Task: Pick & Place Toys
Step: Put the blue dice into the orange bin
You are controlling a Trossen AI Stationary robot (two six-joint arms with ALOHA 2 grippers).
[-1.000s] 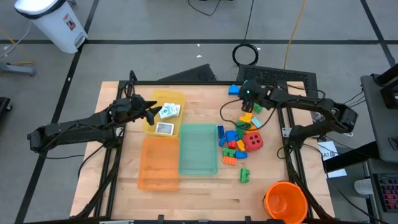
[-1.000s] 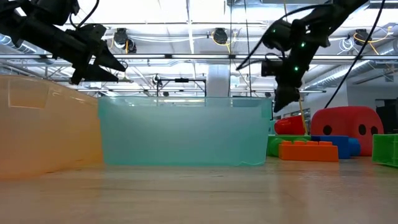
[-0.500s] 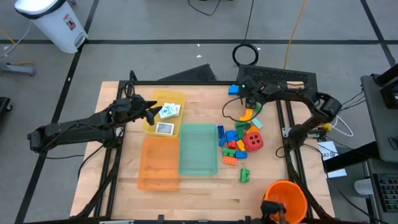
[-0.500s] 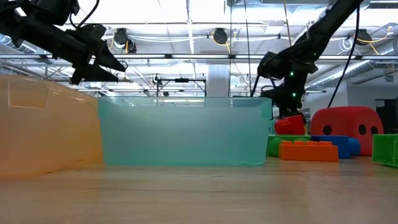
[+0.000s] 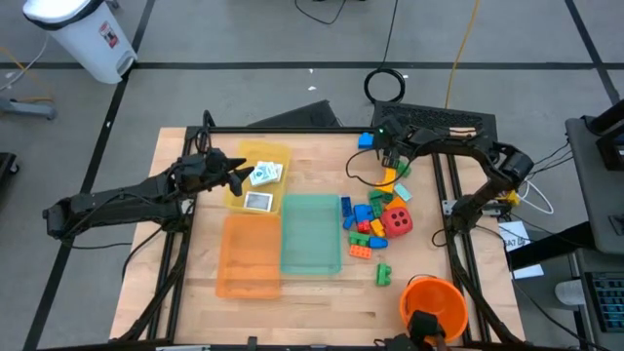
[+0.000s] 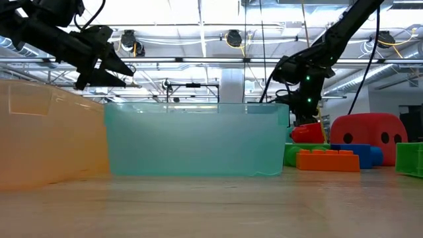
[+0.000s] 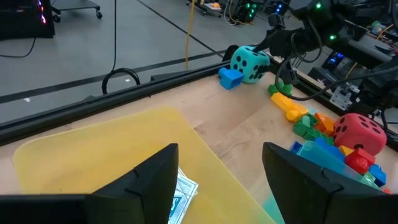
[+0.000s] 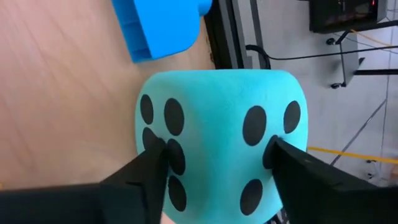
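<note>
Teal die pinched by the right gripper at the table's far edge.

High view: arm hides the die. Low view: bricks block it. Left wrist: left gripper gapes empty over yellow tray. Right wrist: fingers squeeze the die, blue brick just beside.

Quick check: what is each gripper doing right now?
Left gripper: open, empty, above the yellow tray.
Right gripper: fingers closed on the teal die, at the table's far edge.
</note>
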